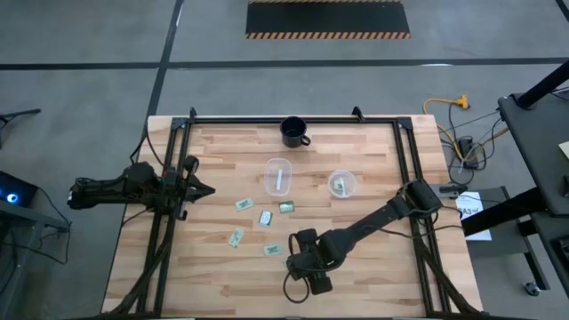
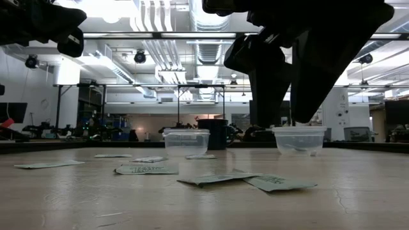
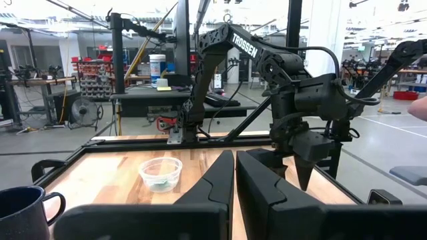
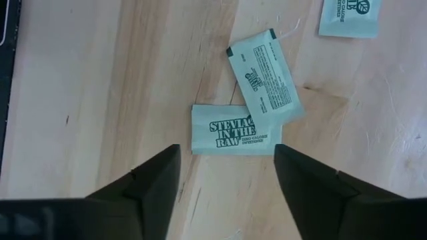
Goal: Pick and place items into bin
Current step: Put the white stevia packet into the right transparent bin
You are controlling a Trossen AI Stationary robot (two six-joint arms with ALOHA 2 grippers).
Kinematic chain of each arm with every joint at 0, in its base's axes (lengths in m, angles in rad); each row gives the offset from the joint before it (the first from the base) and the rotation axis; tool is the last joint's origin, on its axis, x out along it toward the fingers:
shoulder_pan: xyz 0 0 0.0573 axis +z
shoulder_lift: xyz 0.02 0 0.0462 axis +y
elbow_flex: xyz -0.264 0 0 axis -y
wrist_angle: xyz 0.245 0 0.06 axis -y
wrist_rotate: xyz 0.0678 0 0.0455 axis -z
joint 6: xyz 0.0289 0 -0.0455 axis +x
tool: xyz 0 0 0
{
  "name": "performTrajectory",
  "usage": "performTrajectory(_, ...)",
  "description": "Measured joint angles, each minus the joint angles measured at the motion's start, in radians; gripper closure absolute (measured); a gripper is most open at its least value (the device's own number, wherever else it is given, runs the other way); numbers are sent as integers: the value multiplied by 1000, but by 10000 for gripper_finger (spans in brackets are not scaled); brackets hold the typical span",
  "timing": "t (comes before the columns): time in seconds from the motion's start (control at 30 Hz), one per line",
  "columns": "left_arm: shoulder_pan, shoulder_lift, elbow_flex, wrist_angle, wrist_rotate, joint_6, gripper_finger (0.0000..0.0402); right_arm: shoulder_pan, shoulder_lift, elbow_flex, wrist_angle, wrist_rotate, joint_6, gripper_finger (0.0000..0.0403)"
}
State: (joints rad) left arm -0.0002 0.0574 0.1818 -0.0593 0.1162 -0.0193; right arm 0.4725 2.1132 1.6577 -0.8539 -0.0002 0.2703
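Our right gripper [image 4: 227,175] hangs open above two overlapping packets [image 4: 235,137]; we count seven loose packets, two clear cups [image 1: 278,175], one mug [image 1: 294,132].

Overhead, table-level and two wrist cameras share the table [image 1: 356,222].

Left arm: dark, stretched level at the left edge, idle.
Left gripper [image 1: 206,189]: dark fingers pressed together.
Right arm: dark, reaching from the right toward the near middle.
Right gripper [image 4: 227,175]: pointing straight down, fingers parted, holding nothing.
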Motion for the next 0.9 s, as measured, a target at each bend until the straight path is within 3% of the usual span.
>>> performTrajectory(0.47, 0, 0, 0, 0, 0, 0, 401, 0, -1, 0, 4, -1, 0, 54)
performTrajectory(0.9, 0, 0, 0, 0, 0, 0, 401, 0, -1, -53, 85, -2, -3, 42)
